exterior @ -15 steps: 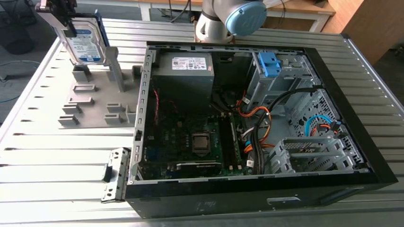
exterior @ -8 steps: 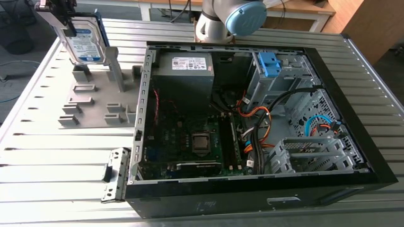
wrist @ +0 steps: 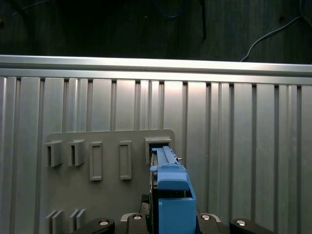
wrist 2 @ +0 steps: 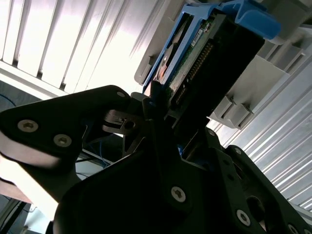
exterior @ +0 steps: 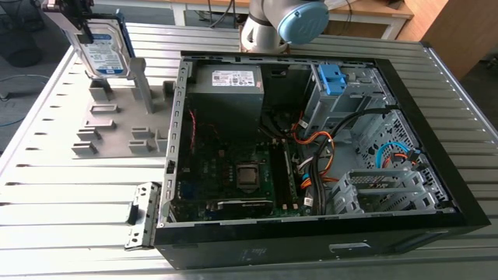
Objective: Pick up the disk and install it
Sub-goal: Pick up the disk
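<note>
Clamping down on the disk (exterior: 105,49), the gripper (exterior: 76,23) has its fingers (wrist 2: 157,114) pinched narrow on the drive's end, holding it upright on edge just over the grey slotted rack (exterior: 116,134), beside the open computer case (exterior: 311,248).

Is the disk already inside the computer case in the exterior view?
No, the disk stands outside the computer case, by the grey rack at the exterior view's left.
</note>
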Controlling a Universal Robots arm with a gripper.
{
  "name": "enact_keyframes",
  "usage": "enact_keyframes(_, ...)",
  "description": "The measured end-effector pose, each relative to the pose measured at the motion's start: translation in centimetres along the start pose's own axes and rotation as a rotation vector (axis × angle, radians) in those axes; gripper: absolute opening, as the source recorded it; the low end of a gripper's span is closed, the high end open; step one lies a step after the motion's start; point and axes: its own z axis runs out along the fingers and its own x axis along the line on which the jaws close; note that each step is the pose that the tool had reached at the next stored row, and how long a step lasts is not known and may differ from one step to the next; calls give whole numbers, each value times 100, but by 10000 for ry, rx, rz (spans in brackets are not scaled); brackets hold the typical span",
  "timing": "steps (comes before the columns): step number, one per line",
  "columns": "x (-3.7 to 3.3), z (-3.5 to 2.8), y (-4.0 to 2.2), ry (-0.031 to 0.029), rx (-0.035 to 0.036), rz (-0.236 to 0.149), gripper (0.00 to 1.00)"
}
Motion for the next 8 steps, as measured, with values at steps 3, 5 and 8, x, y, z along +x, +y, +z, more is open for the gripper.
enact_keyframes(3,0,-5,0,0,0,0,36)
enact_keyframes(5,0,-10,0,0,0,0,36)
enact_keyframes(8,0,-15,0,0,0,0,36)
